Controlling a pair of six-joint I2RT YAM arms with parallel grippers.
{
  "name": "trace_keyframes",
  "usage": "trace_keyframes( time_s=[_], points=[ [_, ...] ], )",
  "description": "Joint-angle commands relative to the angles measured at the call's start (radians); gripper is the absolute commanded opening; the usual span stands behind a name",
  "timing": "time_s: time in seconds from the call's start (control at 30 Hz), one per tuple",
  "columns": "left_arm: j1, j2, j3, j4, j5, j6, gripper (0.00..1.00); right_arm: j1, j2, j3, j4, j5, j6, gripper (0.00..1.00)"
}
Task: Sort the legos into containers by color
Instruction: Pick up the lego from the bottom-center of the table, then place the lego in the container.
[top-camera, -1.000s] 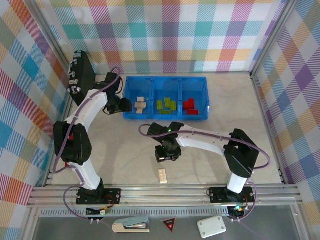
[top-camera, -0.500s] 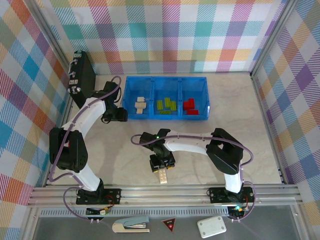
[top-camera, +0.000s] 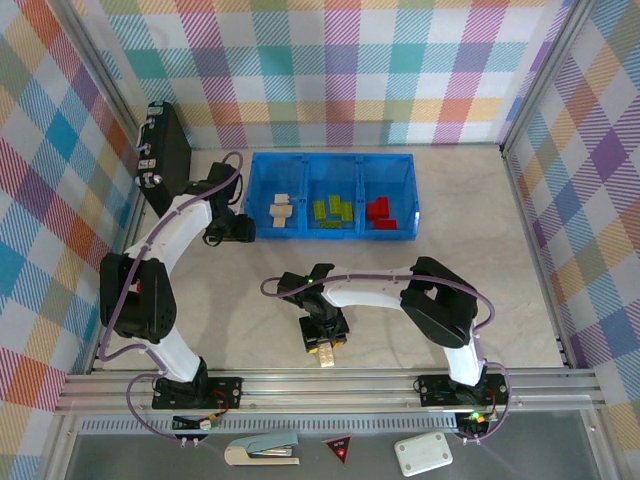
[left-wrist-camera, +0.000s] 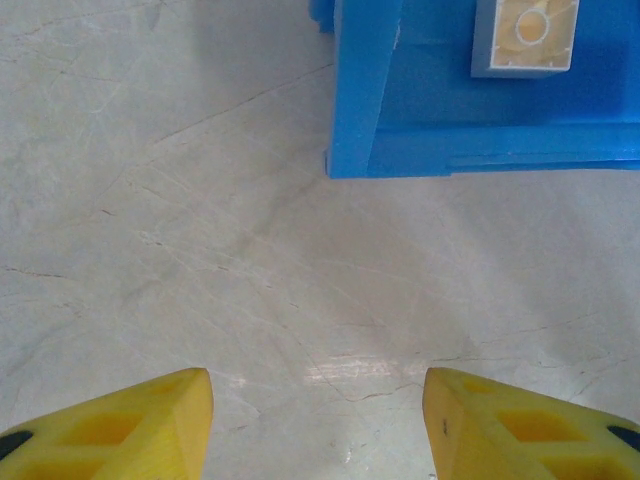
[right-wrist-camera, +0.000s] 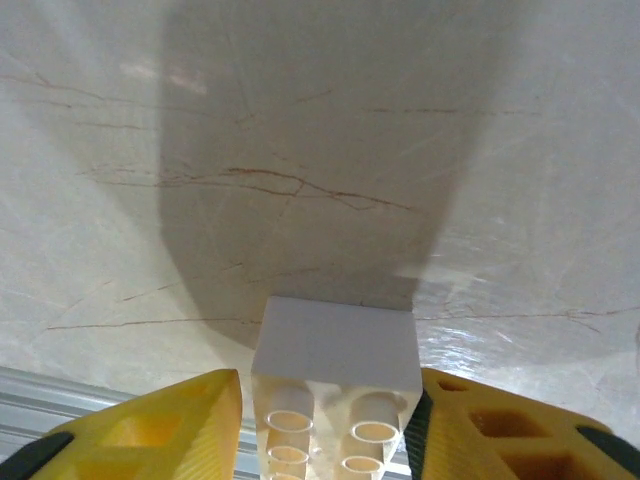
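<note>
We see the blue tray (top-camera: 330, 157) top centre of the overhead view: cream legos (top-camera: 281, 209) in its left compartment, green legos (top-camera: 333, 209) mid, red legos (top-camera: 379, 210) right. L gripper (left-wrist-camera: 318, 385) hangs w/ jaws apart over bare table (left-wrist-camera: 200, 250), just below the tray's corner. R gripper (right-wrist-camera: 328, 385), bottom centre, has a cream brick (right-wrist-camera: 335, 345) btwn both open fingers.

Blue plastic three-compartment tray (top-camera: 331, 157) at far middle of counter (top-camera: 480, 220), cream plastic bricks (top-camera: 281, 209) in left compartment, lime plastic bricks (top-camera: 333, 209) middle, red plastic bricks (top-camera: 379, 209) right, left pincer (top-camera: 243, 229) just beside tray's left front corner, lone cream plastic brick (top-camera: 326, 351) near front edge, between right pincer's open fingers.
</note>
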Motion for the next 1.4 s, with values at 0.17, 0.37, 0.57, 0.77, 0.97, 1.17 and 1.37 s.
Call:
trace_keyframes(
  time_s=[0.17, 0.37, 0.57, 0.77, 0.97, 1.17, 1.37],
  points=[
    [0.019, 0.006, 0.012, -0.01, 0.002, 0.019, 0.57, 0.008, 0.012, -0.002, -0.029, -0.003, 0.011, 0.41],
    [0.022, 0.004, 0.012, -0.008, -0.002, 0.018, 0.57, 0.008, -0.013, 0.005, -0.044, 0.036, 0.011, 0.37],
    [0.041, -0.023, 0.0, 0.012, -0.014, 0.013, 0.57, 0.006, -0.008, 0.051, -0.078, 0.084, -0.01, 0.37],
    [0.074, -0.045, -0.007, 0.026, -0.011, 0.003, 0.57, -0.018, -0.022, 0.105, -0.102, 0.143, -0.04, 0.37],
    [0.124, -0.061, -0.012, 0.043, 0.011, -0.01, 0.57, -0.071, -0.027, 0.175, -0.084, 0.193, -0.097, 0.37],
    [0.173, -0.063, -0.007, 0.055, 0.047, -0.025, 0.57, -0.112, -0.001, 0.284, -0.026, 0.274, -0.203, 0.37],
    [0.194, -0.075, -0.018, 0.071, 0.065, -0.029, 0.57, -0.166, 0.015, 0.346, 0.142, 0.311, -0.321, 0.37]
  ],
)
